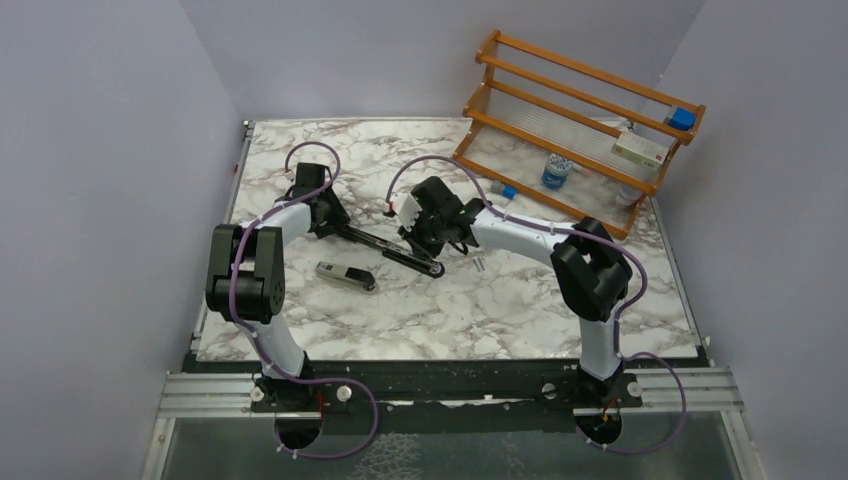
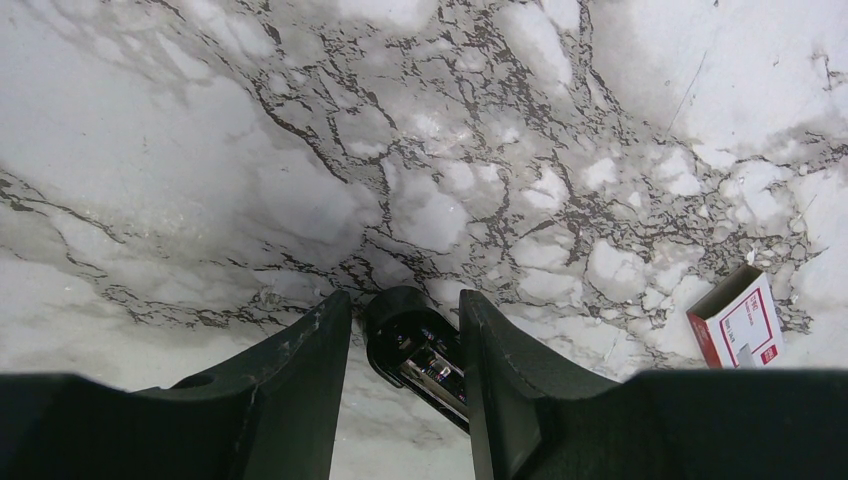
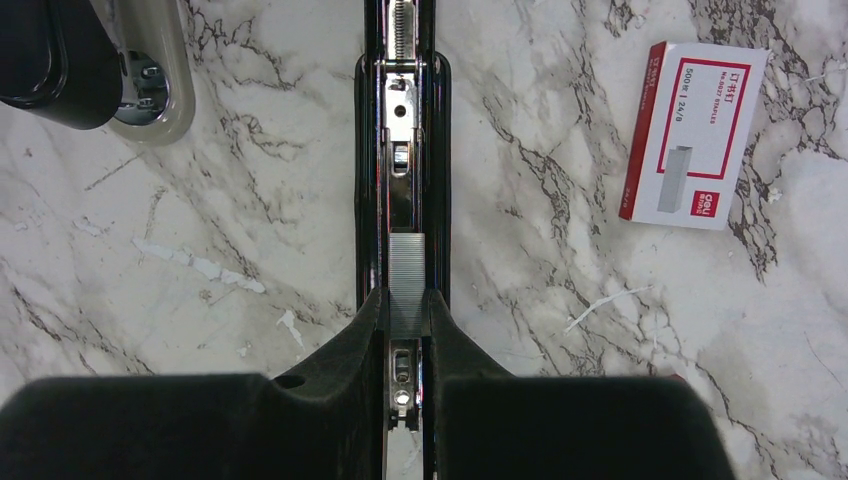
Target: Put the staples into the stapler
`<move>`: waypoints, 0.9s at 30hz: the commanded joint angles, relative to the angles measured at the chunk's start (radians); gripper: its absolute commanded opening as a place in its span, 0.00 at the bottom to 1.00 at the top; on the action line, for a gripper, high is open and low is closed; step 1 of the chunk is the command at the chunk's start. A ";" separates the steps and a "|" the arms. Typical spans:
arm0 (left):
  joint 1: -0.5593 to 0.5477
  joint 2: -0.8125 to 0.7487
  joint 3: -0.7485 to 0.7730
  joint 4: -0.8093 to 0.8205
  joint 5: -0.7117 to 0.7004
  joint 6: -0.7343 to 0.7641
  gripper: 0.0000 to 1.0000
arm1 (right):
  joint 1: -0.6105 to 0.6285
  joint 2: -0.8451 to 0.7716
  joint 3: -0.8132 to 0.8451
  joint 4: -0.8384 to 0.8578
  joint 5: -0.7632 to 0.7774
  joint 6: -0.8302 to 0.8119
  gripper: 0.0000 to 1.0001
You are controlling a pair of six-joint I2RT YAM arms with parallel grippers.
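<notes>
Over the open stapler channel, right end effector pinches a staple strip, apparently nearly seated; staple box at 2 o'clock. Left end effector is closing on the stapler end; release and closing remain.

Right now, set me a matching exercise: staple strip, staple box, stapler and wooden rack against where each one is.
1 staple strip
2 staple box
3 stapler
4 wooden rack

A far right corner of the marble table
B opened flat, one end between the left gripper fingers
C pinched in the right gripper
D lying loose beside the stapler

Pairs: 1-C, 2-D, 3-B, 4-A
</notes>
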 commanded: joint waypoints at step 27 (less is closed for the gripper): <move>0.006 0.014 0.020 -0.002 0.019 0.013 0.42 | 0.016 -0.031 -0.002 -0.005 -0.025 -0.010 0.01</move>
